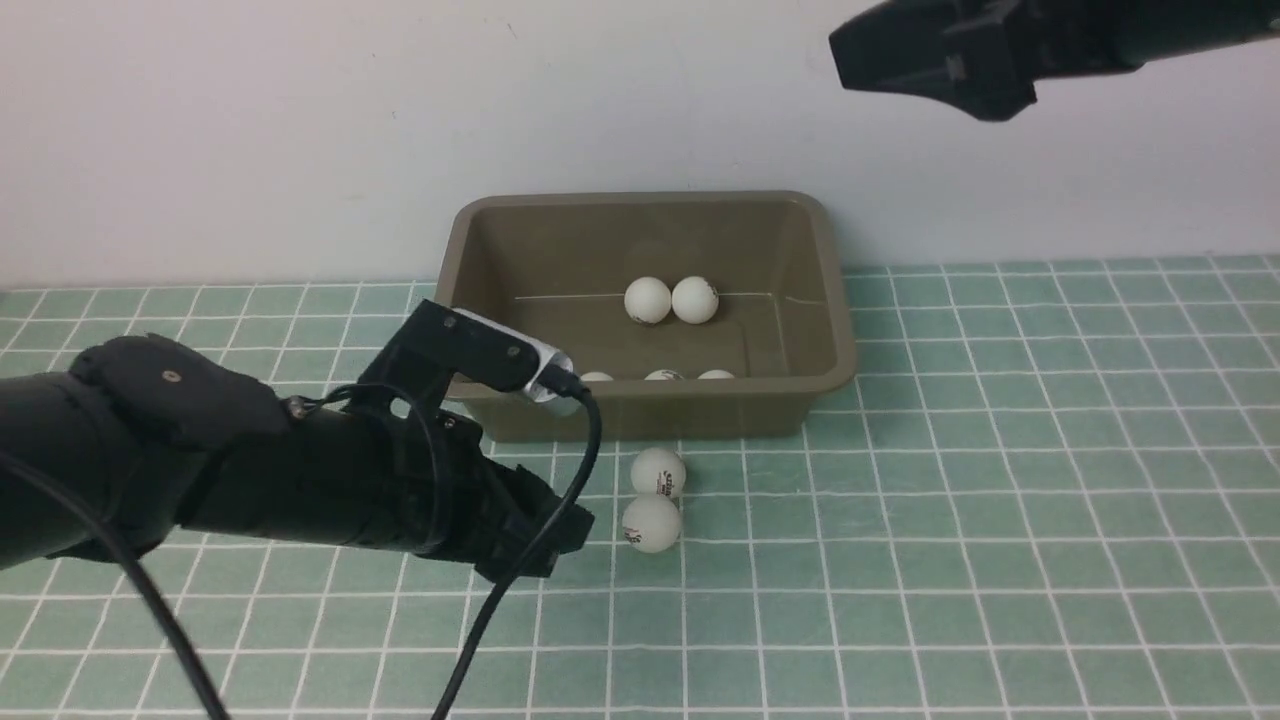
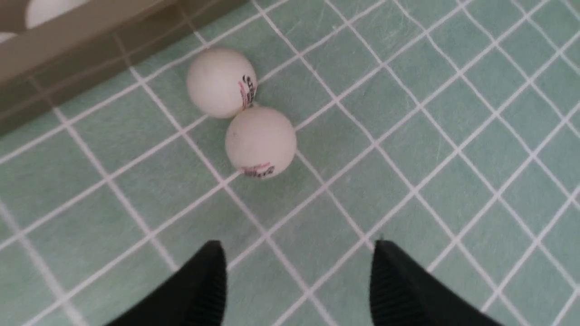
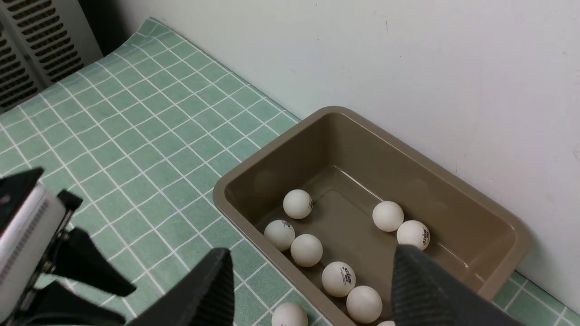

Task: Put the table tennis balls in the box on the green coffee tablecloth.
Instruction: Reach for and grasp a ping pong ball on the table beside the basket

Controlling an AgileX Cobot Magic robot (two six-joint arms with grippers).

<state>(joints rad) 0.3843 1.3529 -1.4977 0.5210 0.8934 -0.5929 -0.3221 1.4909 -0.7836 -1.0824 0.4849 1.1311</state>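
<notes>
Two table tennis balls [image 2: 260, 142] touch each other on green coffee tablecloth [image 2: 430, 136], just outside box [image 3: 453, 181], just ahead of left end effector [image 2: 297, 253], which is spread and empty. Other balls lie in box. Right end effector [image 3: 311, 252] is spread, empty, raised above box.

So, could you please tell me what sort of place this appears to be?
Probably an indoor robot test bench: a green grid tablecloth running up to a bare white wall, a box holding table tennis balls, and a vented grey unit past the cloth's edge.
</notes>
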